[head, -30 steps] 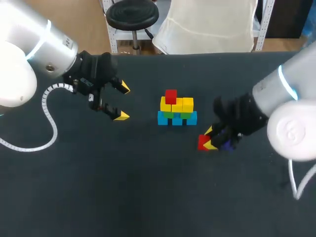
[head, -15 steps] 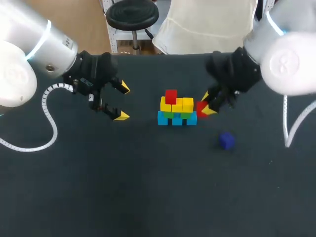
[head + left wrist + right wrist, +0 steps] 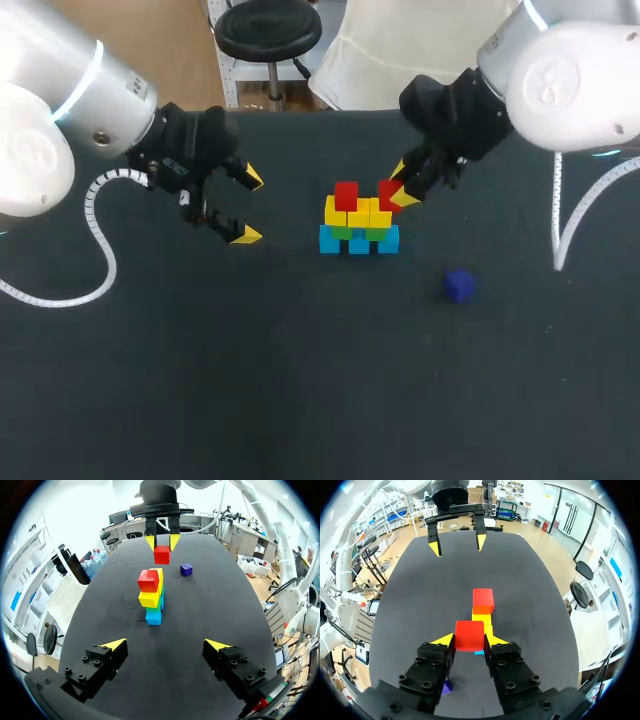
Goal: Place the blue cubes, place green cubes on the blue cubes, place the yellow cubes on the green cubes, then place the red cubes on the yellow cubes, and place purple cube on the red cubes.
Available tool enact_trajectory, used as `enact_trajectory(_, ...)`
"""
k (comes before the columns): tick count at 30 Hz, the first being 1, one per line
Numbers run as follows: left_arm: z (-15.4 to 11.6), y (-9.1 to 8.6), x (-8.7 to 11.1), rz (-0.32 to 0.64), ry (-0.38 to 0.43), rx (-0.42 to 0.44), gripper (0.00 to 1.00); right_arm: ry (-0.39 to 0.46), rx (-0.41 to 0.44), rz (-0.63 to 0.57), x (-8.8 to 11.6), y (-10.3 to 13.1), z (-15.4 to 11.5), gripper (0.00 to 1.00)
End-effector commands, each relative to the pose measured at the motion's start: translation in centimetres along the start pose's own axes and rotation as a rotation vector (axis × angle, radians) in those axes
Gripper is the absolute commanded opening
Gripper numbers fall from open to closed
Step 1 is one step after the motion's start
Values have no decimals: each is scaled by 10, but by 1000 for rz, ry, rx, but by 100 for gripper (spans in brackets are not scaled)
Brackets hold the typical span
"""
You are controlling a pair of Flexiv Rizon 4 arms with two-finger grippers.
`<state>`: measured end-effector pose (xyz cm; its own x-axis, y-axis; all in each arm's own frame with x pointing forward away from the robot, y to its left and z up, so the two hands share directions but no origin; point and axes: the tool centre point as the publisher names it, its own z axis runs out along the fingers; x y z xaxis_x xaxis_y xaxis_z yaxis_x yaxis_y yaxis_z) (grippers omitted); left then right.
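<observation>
Right gripper (image 3: 469, 641) clamps a red cube (image 3: 469, 634) by opposite flat faces, poised over the yellow cubes (image 3: 372, 211) of the stack (image 3: 358, 240). The cube is likely light, rigid and smooth. Left gripper (image 3: 247, 206) is spread and empty.

A small stack of cubes stands near the middle of the dark surface (image 3: 300, 380). Three blue cubes (image 3: 358, 243) form its bottom row, side by side. The green cubes (image 3: 343, 232) sit on them, only partly showing beneath a row of three yellow cubes (image 3: 360, 214). One red cube (image 3: 346, 194) rests level on the yellow row, toward its left end. A second red cube (image 3: 388, 190) is clamped level between the fingers of the right gripper (image 3: 397, 192), over the right end of the yellow row. Whether it touches the yellow cannot be told. The purple cube (image 3: 460, 286) lies alone on the surface, apart from the stack, to its front right.
</observation>
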<state>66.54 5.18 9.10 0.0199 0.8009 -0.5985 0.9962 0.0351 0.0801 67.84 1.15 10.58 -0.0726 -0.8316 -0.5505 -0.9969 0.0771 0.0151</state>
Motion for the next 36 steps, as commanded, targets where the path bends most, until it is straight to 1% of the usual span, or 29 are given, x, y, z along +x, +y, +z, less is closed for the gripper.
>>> enact_trajectory(1, 0, 0, 1, 2, -2, 1, 100, -17, -13, -4, -3, -6, 9, 0)
enact_trajectory(9, 0, 0, 1, 2, -2, 1, 100, -42, 6, -20, -8, -6, 15, 0)
enact_trajectory(20, 0, 0, 1, 2, -2, 1, 100, -59, 15, -21, -7, -6, 20, 0)
enact_trajectory(36, 0, 0, 1, 2, -2, 1, 100, -60, 3, -27, -11, -12, 27, 0)
